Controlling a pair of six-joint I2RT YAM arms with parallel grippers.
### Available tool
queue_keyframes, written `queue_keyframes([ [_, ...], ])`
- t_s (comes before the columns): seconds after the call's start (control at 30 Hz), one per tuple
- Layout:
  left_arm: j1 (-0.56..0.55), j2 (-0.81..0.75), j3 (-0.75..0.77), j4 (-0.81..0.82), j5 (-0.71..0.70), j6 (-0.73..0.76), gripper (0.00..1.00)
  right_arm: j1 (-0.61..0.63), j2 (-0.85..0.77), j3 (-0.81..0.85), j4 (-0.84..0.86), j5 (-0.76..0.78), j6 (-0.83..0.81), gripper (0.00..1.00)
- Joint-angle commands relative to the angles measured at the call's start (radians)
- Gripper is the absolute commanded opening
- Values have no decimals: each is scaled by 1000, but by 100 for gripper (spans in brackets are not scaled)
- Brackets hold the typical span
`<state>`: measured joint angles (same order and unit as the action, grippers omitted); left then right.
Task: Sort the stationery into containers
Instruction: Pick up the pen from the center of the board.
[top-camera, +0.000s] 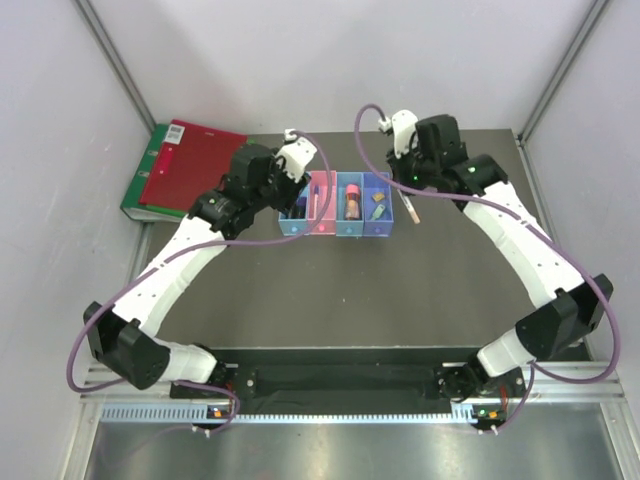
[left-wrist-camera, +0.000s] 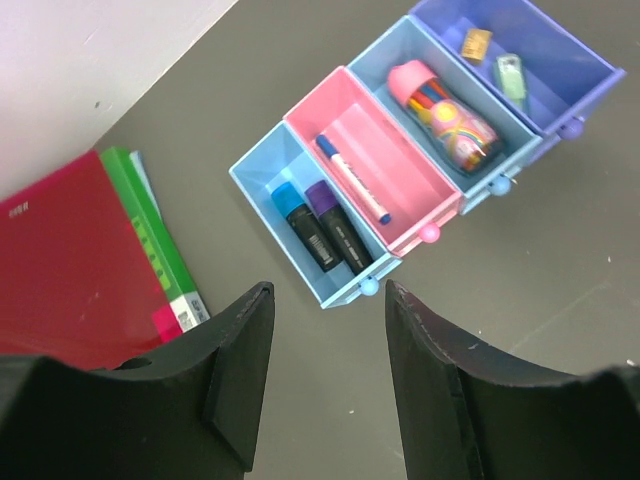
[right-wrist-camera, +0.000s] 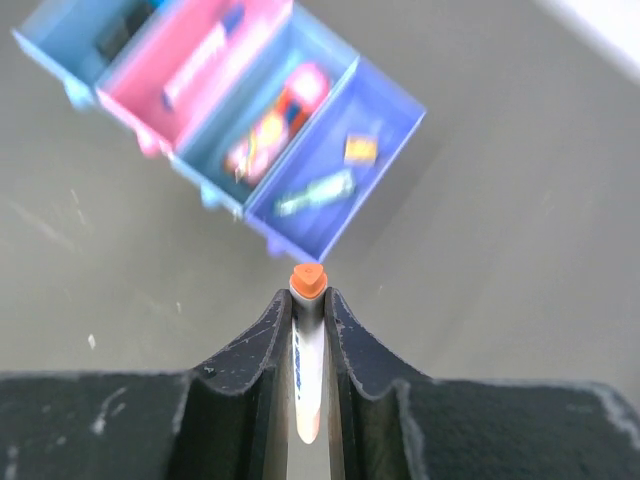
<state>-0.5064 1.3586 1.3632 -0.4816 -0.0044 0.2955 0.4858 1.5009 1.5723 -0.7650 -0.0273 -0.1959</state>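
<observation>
The right claw (right-wrist-camera: 310, 300) is clamped on a thin white pen (right-wrist-camera: 308, 375), gripping it close to its orange-tipped end. From above, the pen hangs just off the 3 o'clock end of the row of bins (top-camera: 337, 234), beside the purple bin (left-wrist-camera: 560, 55) and clear of the table. The left claw (left-wrist-camera: 328, 292) stands apart and empty, hovering at the row's 9 o'clock end, near the binders (top-camera: 185, 165).

The main risk is probably the pen itself. It is held near one end, so the long free part could pivot in the grip and catch a bin wall on the way down. The bins look light, and a knock might slide the whole row or tip it.

If the pen belongs with the other white pen (left-wrist-camera: 353, 180) in the pink bin (left-wrist-camera: 395, 165), the right arm must cross toward 9 o'clock over the bottle (left-wrist-camera: 448, 110). That also brings it close to the waiting left arm, so the two could touch. Letting go too high could make the pen bounce out or land in the wrong bin.
</observation>
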Motion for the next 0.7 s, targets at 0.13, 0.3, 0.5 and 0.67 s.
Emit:
queue_keyframes([
  [0.13, -119, -22, -41, 95, -48, 276, 53, -16, 73, 271, 41, -22, 73, 0],
  [0.3, -254, -76, -165, 291, -143, 564, 53, -52, 114, 336, 24, -121, 136, 0],
  [0.5, -356, -173, -458, 724, -70, 1235, 54, -56, 108, 313, 13, -213, 144, 0],
  [0.67, -356, -156, -668, 1001, 113, 1631, 53, -58, 107, 284, -10, -289, 144, 0],
])
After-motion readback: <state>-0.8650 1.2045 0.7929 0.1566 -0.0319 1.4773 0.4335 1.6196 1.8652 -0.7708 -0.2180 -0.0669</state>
